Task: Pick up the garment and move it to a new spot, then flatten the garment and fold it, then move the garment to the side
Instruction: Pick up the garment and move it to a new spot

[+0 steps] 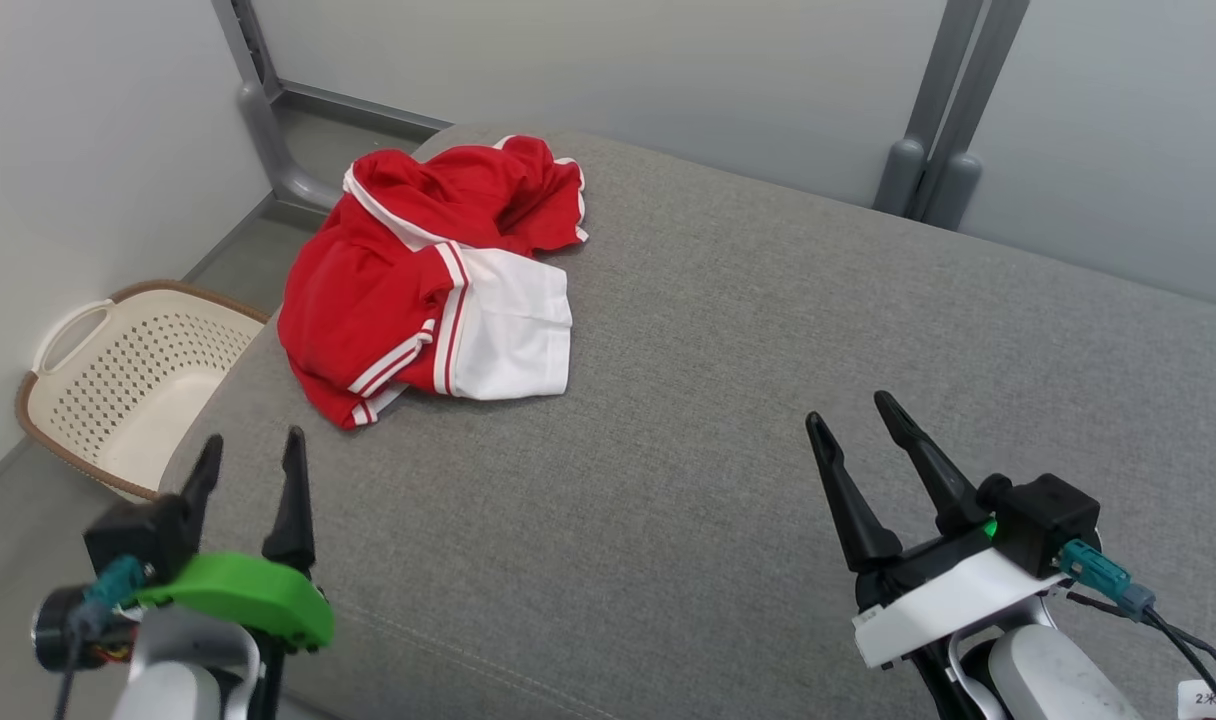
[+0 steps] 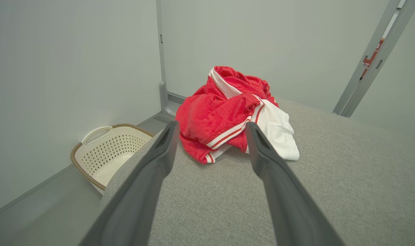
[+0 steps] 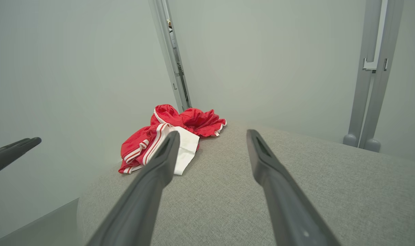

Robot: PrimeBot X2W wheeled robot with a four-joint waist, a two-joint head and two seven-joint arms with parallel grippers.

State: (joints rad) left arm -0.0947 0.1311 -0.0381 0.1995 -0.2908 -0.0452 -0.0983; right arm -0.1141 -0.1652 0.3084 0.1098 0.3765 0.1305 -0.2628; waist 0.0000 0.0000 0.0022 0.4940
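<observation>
Garment: one item, red with white trim and a white panel, crumpled in a loose heap at the far left corner of the grey upholstered cushion, its left folds close to the cushion's edge. Left end effector: fingers apart, nothing between them, at the near left edge of the cushion and pointed at the heap; in the left wrist view the garment sat framed between the two fingers. Right end effector: fingers apart, likewise carrying nothing, over the near right of the cushion, well apart from the cloth. Step in hand, as you could judge it: the first pick-up, not yet begun. To do it well, you would likely have sent in the left arm, being the nearer, and taken a raised red fold near the top of the heap rather than the flat white panel, so the cloth came up in one piece; the bare middle of the cushion offered an obvious new spot. Risk noted: a drag toward the left edge could tip the cloth off. Laundry basket: one, cream, perforated, brown-rimmed, on the floor just beside the cushion's left side; nothing was seen in the part of its inside that showed.
</observation>
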